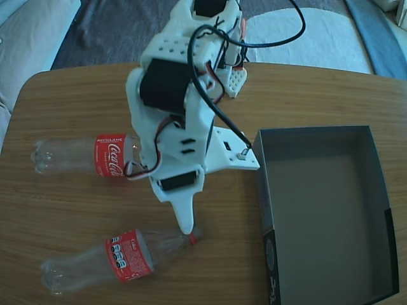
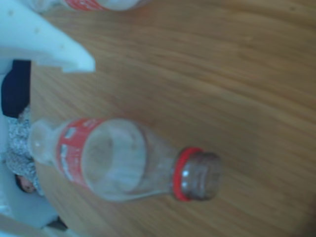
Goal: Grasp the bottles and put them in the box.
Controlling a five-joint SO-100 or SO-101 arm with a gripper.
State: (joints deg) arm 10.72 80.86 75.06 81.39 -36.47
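Observation:
Two clear bottles with red label bands lie on their sides on the wooden table. The far bottle (image 1: 76, 155) has its neck end hidden behind the arm. The near bottle (image 1: 114, 259) points its red-ringed, capless neck (image 1: 191, 238) toward the box. My gripper (image 1: 186, 227) hangs just above that neck, touching nothing. In the wrist view the near bottle (image 2: 118, 165) lies below a white finger (image 2: 54, 47), and the jaws stand apart with nothing held. The far bottle (image 2: 94, 4) shows at the top edge. The dark grey box (image 1: 324, 203) stands at the right with nothing in it.
The white arm (image 1: 175, 114) with its black cable (image 1: 219, 111) rises over the table's middle. The table's rounded left edge (image 1: 19, 101) is near the far bottle. Grey and white floor coverings lie beyond the table.

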